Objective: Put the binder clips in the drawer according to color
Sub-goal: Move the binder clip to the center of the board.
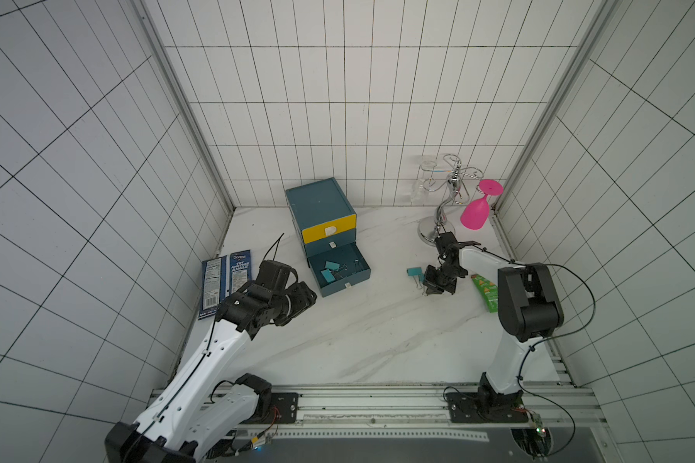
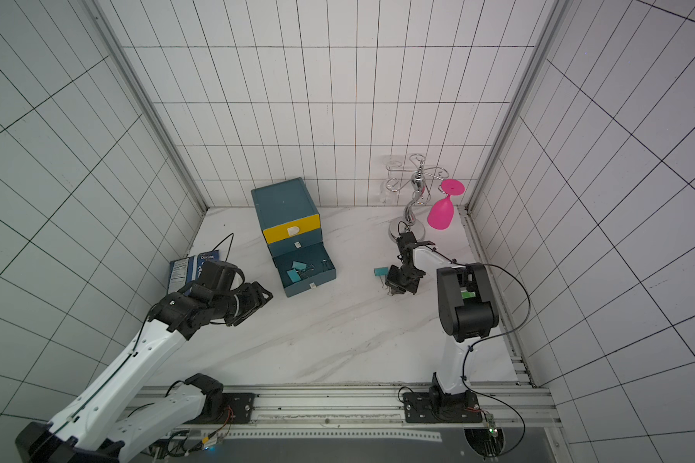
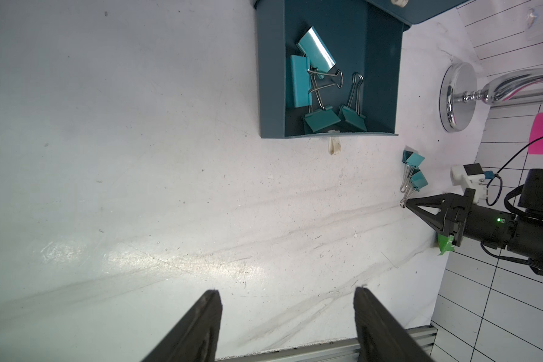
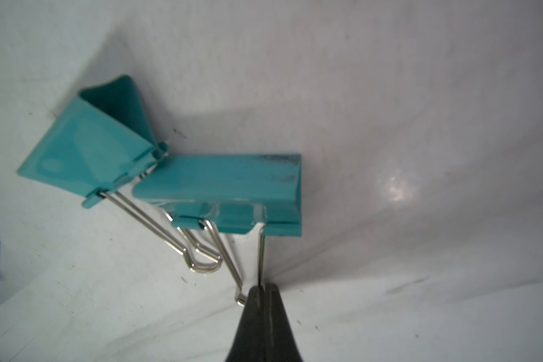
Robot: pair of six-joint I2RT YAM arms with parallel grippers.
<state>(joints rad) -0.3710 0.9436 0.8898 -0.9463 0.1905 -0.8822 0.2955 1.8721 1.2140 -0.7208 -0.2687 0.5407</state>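
**Right gripper pinches a clip handle beside the open drawer**

In both top views the cabinet point(image 1: 320, 204) stands at the back of the table point(image 1: 338, 340). Its bottom drawer point(image 1: 338, 289) is pulled out, and the yellow drawer and the middle one are closed. The clips inside read only as a teal jumble. Two loose clips point(image 1: 415, 272) lie on the table well to the right of the drawer, with the right gripper point(image 1: 430, 290) over their handles; its jaws cannot be made out here. The left gripper point(image 1: 303, 298) hangs near the drawer's front corner. Only these views show the chip bag point(image 1: 225, 280).

The left wrist view allows a count. There are four clips in the drawer point(image 3: 322, 119), one paler than the rest, and two on the table. The left gripper's jaws are spread with nothing between them. The right gripper's tips meet on a wire handle.

The right wrist view shows the grip up close. The jaws are pressed together on one wire handle of the held clip point(image 4: 220, 185). The second clip point(image 4: 88, 150) touches it, and their handles cross.
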